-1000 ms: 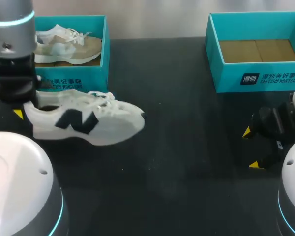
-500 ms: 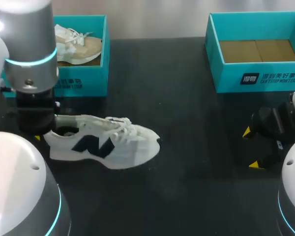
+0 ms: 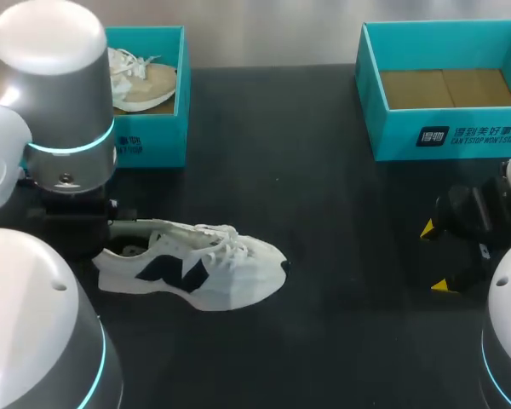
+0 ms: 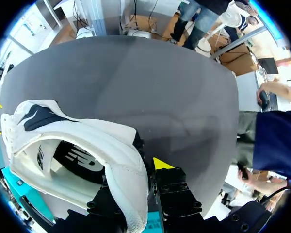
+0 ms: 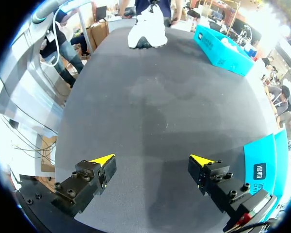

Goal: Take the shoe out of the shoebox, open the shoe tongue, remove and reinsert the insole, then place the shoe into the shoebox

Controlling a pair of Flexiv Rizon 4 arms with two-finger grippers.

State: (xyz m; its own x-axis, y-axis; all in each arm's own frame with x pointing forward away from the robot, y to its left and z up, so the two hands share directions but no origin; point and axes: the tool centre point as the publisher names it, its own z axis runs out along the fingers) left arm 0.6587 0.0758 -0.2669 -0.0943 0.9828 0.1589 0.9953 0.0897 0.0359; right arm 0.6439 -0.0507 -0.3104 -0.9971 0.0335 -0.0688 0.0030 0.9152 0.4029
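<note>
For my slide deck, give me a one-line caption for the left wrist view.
Left end effector holding the shoe by its heel, insole showing inside, table beyond.

Head view: left arm [image 3: 64, 111] covers the heel of the shoe [image 3: 196, 271], half the left shoebox [image 3: 157, 145], part of the second shoe [image 3: 145, 81] inside.

The left arm [image 3: 64, 128] has carried the white shoe [image 3: 192, 273] away from the front wall of the left shoebox [image 3: 149, 141], nearer the camera and toward the table's [image 3: 341, 256] middle. The shoe now sits lower and is still held above the table.
</note>
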